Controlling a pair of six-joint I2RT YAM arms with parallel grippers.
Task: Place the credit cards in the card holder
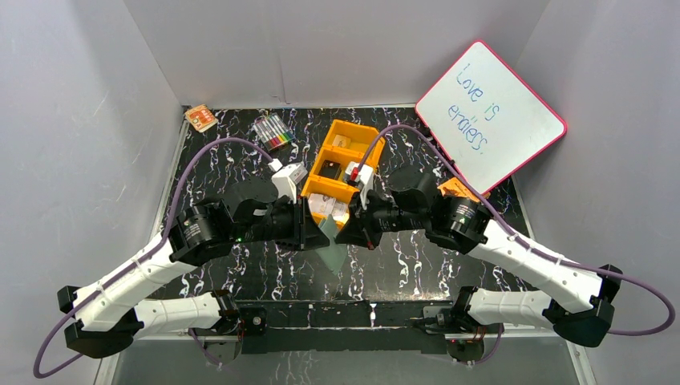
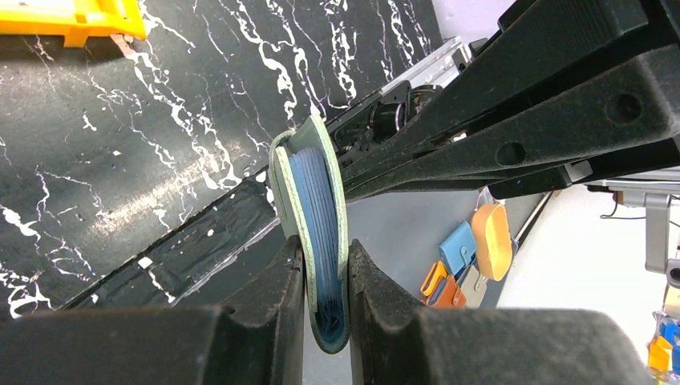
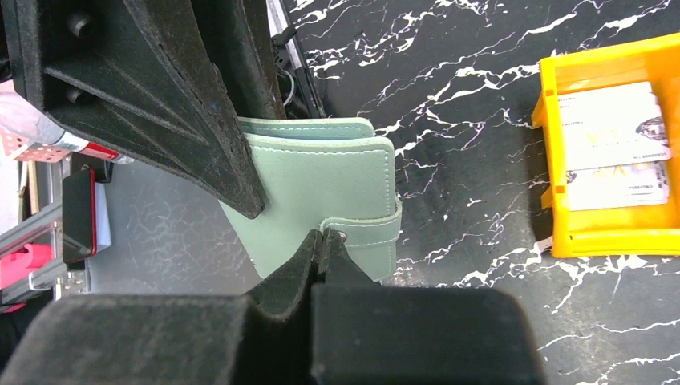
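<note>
The card holder, sage green and edge-on, hung clear of the worktop, clamped across its thickness between the fingers of the left claw, which stood only narrowly parted around it. The right claw was fully closed directly against the wallet's face, its tips appearing to nip the very end of the snap strap, which looked wrapped round the edge and fastened. The two claws met almost nose to nose over the wallet.

The credit cards lay well apart from the right claw, ahead of it and off to its right, stacked in a compartment of the orange tray. None had yet gone in.

The hazards lay in the pull. The right claw's purchase on the strap looked slight, so a tug could have slipped off the tab without popping the snap. A harder tug could have dragged the wallet sideways through the left claw's pads, twisting it or dropping it to the worktop below. With the claws so close, a small misjudged swing could also have knocked one finger against the other. And with both claws occupied, neither was free to fetch a card unless one let go, leaving the opened wallet free to flop shut.
</note>
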